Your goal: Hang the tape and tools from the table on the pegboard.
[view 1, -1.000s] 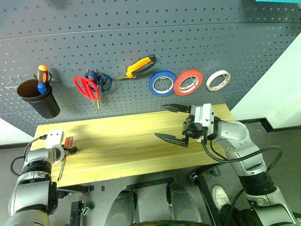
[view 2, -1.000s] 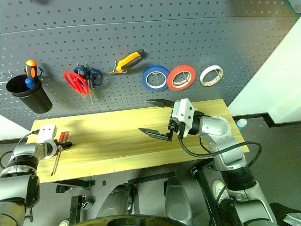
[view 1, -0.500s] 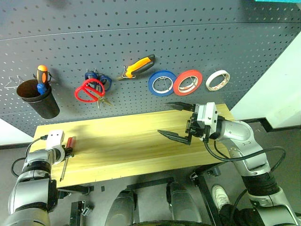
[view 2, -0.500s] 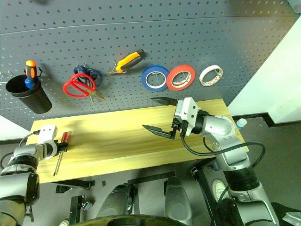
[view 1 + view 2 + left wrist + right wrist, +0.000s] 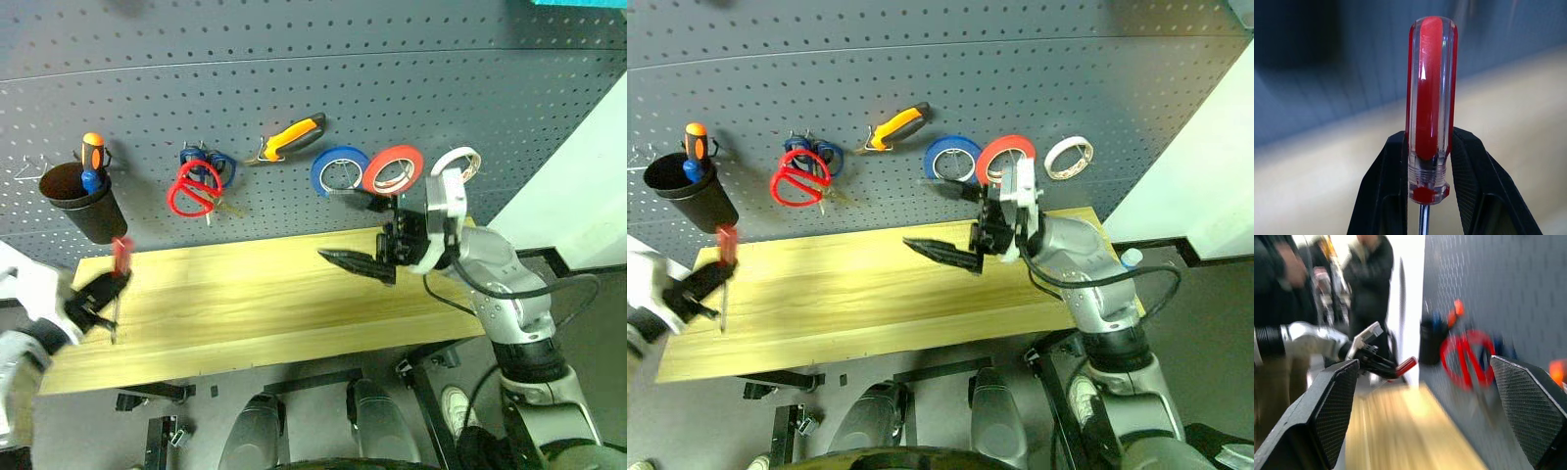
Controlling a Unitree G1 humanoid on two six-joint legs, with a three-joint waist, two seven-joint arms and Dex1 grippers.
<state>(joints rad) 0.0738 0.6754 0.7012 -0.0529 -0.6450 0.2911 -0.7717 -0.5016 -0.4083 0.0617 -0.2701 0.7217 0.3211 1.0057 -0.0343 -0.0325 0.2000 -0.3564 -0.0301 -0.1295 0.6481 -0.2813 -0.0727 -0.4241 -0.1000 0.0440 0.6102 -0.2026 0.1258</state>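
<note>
Left claw (image 5: 1422,183) is clamped on the red-handled screwdriver (image 5: 120,257), holding it clear above the table (image 5: 245,294) at its left end, handle up, shaft hanging down. Right claw (image 5: 355,227) gapes wide and empty over the table's far edge. Scissors (image 5: 194,191), pliers (image 5: 289,135) and tape (image 5: 456,164) already hang on the pegboard (image 5: 294,59); next, I'd judge, carry the screwdriver up to the black cup (image 5: 80,204)

Red-handled screwdriver (image 5: 1430,107) upright, lifted above the table (image 5: 255,294).
</note>
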